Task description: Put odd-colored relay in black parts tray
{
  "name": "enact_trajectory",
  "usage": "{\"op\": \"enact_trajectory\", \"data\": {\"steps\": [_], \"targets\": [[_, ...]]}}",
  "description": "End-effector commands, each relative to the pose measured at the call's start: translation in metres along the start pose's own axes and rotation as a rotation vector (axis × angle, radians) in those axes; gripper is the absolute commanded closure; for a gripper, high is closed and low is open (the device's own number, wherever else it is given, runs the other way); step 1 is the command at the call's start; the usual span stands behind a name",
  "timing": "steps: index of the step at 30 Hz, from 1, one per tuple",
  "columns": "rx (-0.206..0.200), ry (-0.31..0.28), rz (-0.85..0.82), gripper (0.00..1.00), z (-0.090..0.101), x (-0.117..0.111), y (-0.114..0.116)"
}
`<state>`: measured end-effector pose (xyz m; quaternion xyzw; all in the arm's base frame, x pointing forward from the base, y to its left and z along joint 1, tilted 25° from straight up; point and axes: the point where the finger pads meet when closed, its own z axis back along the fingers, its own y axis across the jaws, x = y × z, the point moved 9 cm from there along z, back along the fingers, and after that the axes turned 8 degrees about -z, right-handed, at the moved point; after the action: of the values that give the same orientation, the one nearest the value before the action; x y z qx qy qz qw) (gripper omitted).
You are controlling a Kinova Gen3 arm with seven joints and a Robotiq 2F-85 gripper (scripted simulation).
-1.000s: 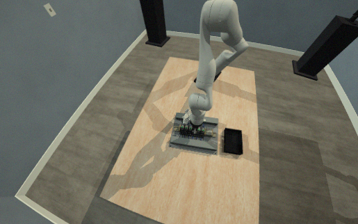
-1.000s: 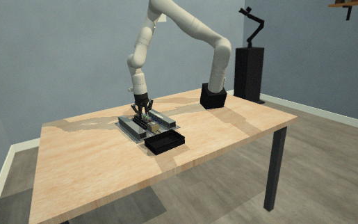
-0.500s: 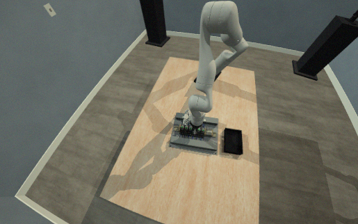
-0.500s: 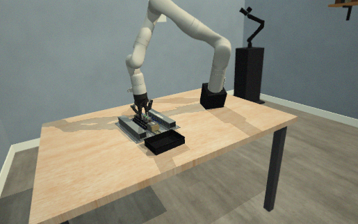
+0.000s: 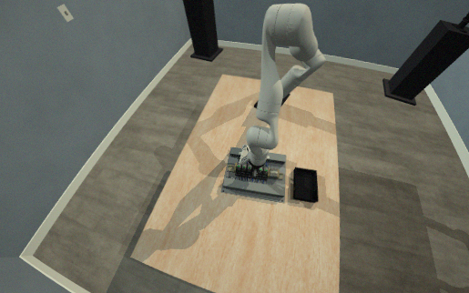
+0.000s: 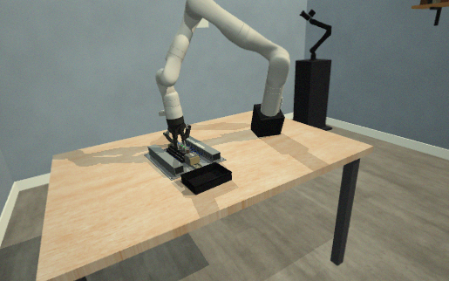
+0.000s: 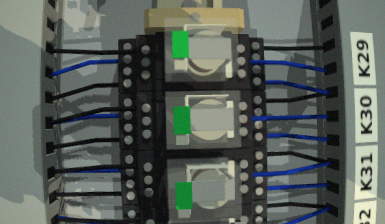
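The grey relay panel [image 5: 256, 188] [image 6: 162, 159] [image 7: 88, 30] lies on the table, with a row of black relays [image 5: 249, 171] [image 6: 179, 153] along its middle. My gripper [image 5: 252, 168] [image 6: 178, 140] points straight down into that row and is open, holding nothing. The wrist view shows three relays, by labels K29 [image 7: 203, 55], K30 [image 7: 203, 120] and K31 [image 7: 203, 192], all with green buttons; the fingers are out of that frame. The black parts tray [image 5: 294, 184] [image 6: 212, 183] stands empty just beside the panel.
A beige end block [image 7: 193, 20] [image 6: 193, 160] closes the relay row on the tray side. Black and blue wires [image 7: 288, 65] run from the relays to the panel's slotted ducts. The arm's black base [image 6: 267, 124] stands at the table's far end.
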<state>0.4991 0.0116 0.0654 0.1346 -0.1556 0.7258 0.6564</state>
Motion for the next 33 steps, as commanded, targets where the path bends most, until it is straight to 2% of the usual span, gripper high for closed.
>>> {"op": "enact_trajectory", "data": {"steps": [1,11,33], "targets": [[-0.002,0.001,0.0,1.0,0.0008,-0.0003,-0.0003],[-0.078,-0.01,0.0,1.0,0.0015,-0.0013,0.0067],[-0.08,-0.01,0.0,1.0,0.002,-0.0013,0.0069]]}}
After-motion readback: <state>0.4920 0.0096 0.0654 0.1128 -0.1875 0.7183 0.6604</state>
